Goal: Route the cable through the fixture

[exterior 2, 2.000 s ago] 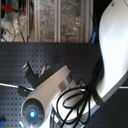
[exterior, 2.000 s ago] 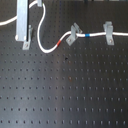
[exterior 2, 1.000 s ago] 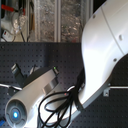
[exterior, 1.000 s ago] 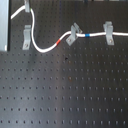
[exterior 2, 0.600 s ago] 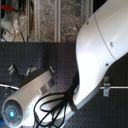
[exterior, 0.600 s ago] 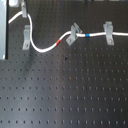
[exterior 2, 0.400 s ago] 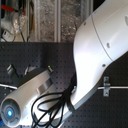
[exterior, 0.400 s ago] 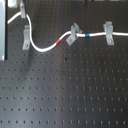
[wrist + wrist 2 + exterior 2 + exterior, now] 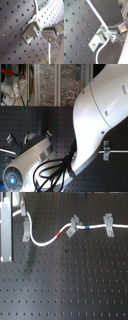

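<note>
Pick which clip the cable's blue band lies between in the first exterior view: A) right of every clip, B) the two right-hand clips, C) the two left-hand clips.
B: the blue band sits on the cable between the tilted clip and the rightmost clip.

Exterior views overlook the breadboard [image 9: 75,287]; wrist views sit close.

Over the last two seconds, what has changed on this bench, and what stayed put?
The arm swung toward the second exterior view's left. In the first exterior view the left end of the cable came down to the fixture; its high loop is gone. No taking hold or letting go shows. The tilted clip, the right clip and the cable through them stayed.
</note>
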